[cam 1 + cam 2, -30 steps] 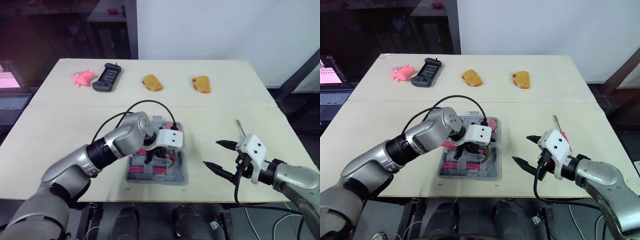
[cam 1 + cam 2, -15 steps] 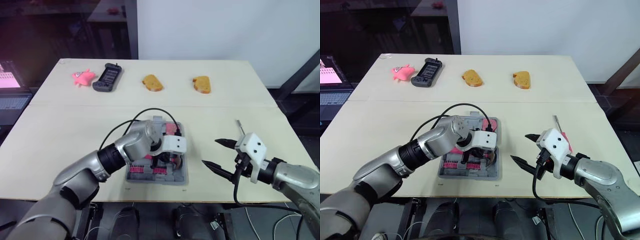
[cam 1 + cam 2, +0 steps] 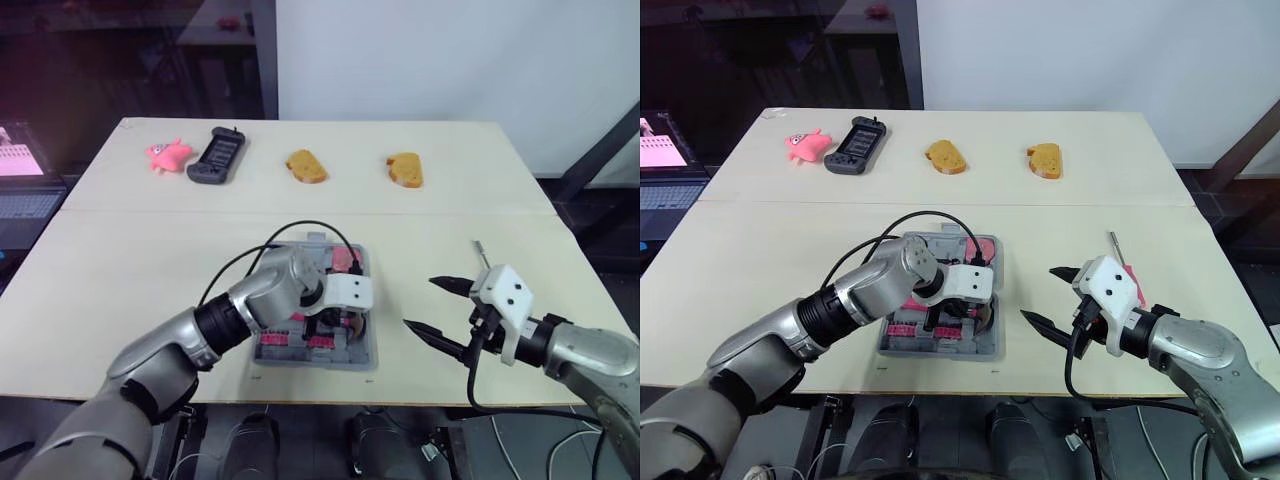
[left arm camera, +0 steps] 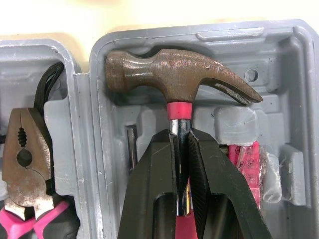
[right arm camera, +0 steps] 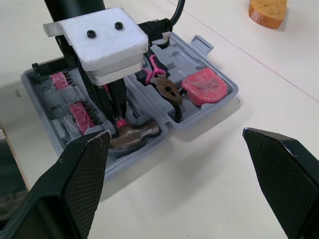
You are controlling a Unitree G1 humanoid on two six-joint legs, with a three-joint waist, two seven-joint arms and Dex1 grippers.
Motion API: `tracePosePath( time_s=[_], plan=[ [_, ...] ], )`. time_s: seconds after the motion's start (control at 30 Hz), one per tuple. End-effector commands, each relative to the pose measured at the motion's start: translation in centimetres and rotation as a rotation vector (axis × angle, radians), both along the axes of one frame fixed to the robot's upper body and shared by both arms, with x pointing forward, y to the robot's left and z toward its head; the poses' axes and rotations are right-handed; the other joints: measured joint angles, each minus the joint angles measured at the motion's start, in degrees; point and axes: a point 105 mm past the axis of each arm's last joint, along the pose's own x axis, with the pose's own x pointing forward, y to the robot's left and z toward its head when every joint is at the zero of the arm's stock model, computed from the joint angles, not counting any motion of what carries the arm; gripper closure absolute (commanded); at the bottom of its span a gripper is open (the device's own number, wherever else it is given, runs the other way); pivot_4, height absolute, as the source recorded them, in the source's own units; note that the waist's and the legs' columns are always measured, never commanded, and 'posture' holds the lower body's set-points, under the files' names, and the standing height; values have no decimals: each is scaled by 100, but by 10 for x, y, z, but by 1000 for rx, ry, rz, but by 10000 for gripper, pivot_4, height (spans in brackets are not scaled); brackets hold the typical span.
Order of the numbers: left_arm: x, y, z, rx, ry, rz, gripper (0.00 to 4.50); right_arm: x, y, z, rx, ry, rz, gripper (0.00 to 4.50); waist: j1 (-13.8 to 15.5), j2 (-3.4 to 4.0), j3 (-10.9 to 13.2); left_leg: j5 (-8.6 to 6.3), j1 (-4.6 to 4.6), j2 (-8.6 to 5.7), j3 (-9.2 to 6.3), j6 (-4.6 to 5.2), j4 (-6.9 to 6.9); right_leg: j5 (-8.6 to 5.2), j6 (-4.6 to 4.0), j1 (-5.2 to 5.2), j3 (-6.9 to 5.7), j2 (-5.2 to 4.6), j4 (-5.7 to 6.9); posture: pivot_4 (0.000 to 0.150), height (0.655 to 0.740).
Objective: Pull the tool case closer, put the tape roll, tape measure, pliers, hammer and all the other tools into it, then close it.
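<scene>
Grey plastic tool case (image 3: 368, 345), one only, lying open on the pale table (image 3: 130, 270) close to the near edge, about midway between left and right.

Left eye view: left gripper (image 3: 326, 322) down inside the near half of the case, fingertips hidden under its white housing. One hammer (image 3: 350, 326) partly visible beneath it. Right gripper (image 3: 420, 303) to the right of the case, well apart from it, spread wide and empty. Just beyond it one thin metal shaft (image 3: 480, 252), its near end covered by the gripper's housing. Along the far edge, four things: one pink toy (image 3: 167, 154), one black handset (image 3: 217, 156), two bread slices (image 3: 305, 165). Against a second ago: left gripper lowered a little; case and right gripper unmoved.

Left wrist view: both black fingers (image 4: 154, 174) clamped on the hammer's steel shank just below its pink collar, head seated in its moulded recess. One pair of pliers (image 4: 22, 164) in the neighbouring half, handles cut off. Pink bits (image 4: 247, 159) beside the shank, too blurred to count.

Right wrist view: two fingertips far apart, nothing between them. One pink tape measure (image 5: 203, 87) and the pliers in the far half, hammer head in the near half. One bread slice cut off at the edge.
</scene>
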Motion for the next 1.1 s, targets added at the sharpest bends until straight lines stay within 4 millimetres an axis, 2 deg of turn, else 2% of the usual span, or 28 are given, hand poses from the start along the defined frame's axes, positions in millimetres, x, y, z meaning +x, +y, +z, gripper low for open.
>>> tracePosePath(
  time_s=[0.03,0.2,0.47,0.63,1.1],
  plan=[
    [-4,1,-6,8,54,8,44268,0,1,8,-11,-36,8,0,-3,0,0,0,0,0,0,0,0,0,0,0,0,0,0,1500,7400],
    [-2,5,-8,14,86,-12,44268,0,2,8,-11,-37,8,0,-5,1,-1,0,1,0,0,0,-1,0,0,0,0,1,0,1500,7400],
    [10,9,2,-6,83,-43,44268,1,4,7,-12,-33,10,0,-14,2,-1,0,1,0,0,0,-2,0,-1,-2,0,2,0,1500,7400],
    [10,5,7,-29,99,-53,44268,1,5,6,-12,-31,5,0,-13,1,-1,0,0,0,0,0,-2,0,-1,-2,0,2,0,1500,7400],
    [7,5,-5,-10,95,-42,44268,-1,5,5,-8,-32,-7,0,-9,1,-1,0,0,0,0,0,-2,0,-1,-1,0,1,0,1500,7400]
  ],
)
